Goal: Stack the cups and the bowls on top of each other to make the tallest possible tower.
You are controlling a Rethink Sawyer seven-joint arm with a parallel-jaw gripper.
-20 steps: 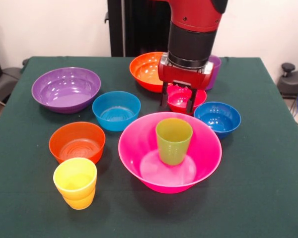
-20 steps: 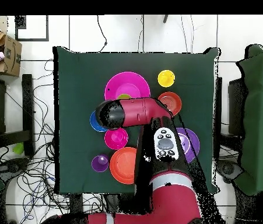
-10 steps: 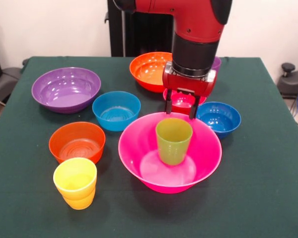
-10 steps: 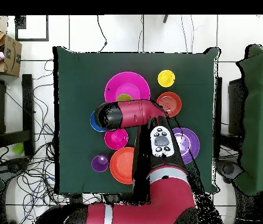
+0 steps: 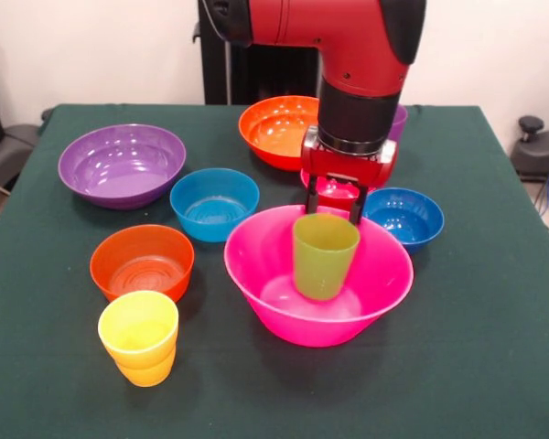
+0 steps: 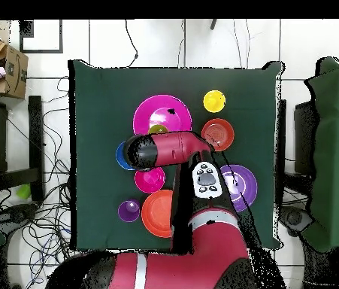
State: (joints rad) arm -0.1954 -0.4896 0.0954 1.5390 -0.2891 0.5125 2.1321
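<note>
My gripper (image 5: 334, 208) is open, its fingers down at the far rim of the big pink bowl (image 5: 284, 315), just behind the lime green cup (image 5: 323, 258). The cup stands slightly tilted inside that bowl. The red bowl (image 5: 340, 191) is mostly hidden behind the gripper. The dark blue bowl (image 5: 403, 218) is to its right and the light blue bowl (image 5: 214, 203) to its left. The yellow cup (image 5: 139, 337) and small orange bowl (image 5: 142, 262) are at the front left. In the overhead view the arm (image 6: 161, 148) hides the gripper beside the pink bowl (image 6: 162, 114).
The big purple bowl (image 5: 122, 165) sits at the far left and the big orange bowl (image 5: 274, 130) at the back, partly behind the arm. A sliver of the purple cup (image 5: 399, 117) shows behind the arm; it also shows in the overhead view (image 6: 128, 211).
The gripper moved from over the red bowl toward the pink bowl and lower. The pink bowl has shifted a little to the right and the green cup now leans.
</note>
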